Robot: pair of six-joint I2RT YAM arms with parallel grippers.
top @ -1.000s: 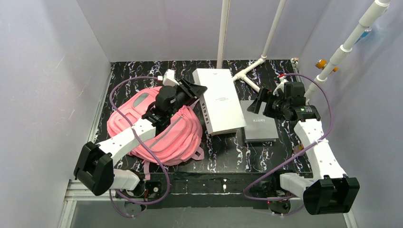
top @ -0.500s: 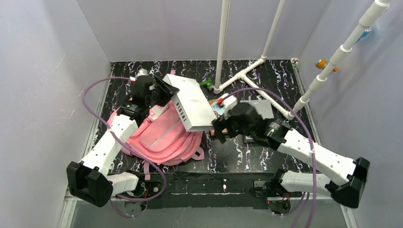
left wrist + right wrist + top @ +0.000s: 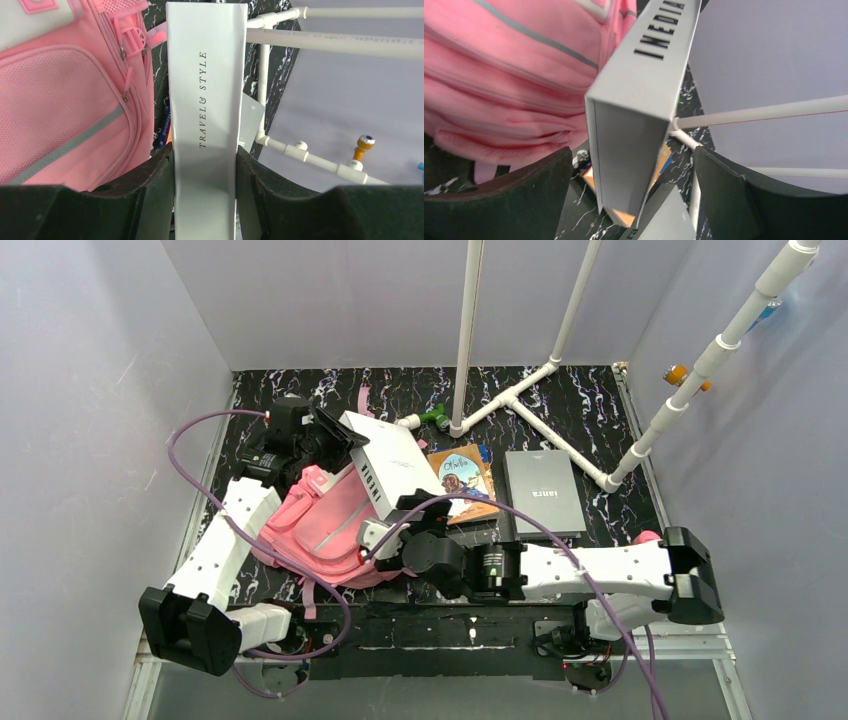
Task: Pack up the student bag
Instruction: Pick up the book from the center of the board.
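Observation:
The pink student bag (image 3: 325,535) lies at the left of the black mat; it also shows in the left wrist view (image 3: 60,100) and the right wrist view (image 3: 509,65). My left gripper (image 3: 328,438) is shut on a thick white book (image 3: 392,462), held tilted over the bag's upper right side. Its spine reads "TRAVEL & STYLE" between my jaws (image 3: 205,200). My right gripper (image 3: 400,522) is open at the bag's right edge. The book's near corner (image 3: 634,130) hangs between the spread fingers (image 3: 519,200) without touching them.
An orange picture book (image 3: 462,476) and a grey book (image 3: 543,492) lie flat right of the white book. White PVC pipes (image 3: 520,400) cross the back of the mat and rise upward. A small green object (image 3: 436,417) sits by the pipe foot. Grey walls close in both sides.
My right arm has swung down and left, low across the front, to the bag's right edge under the book's corner. My left gripper shifted the white book slightly left. The orange book is now uncovered.

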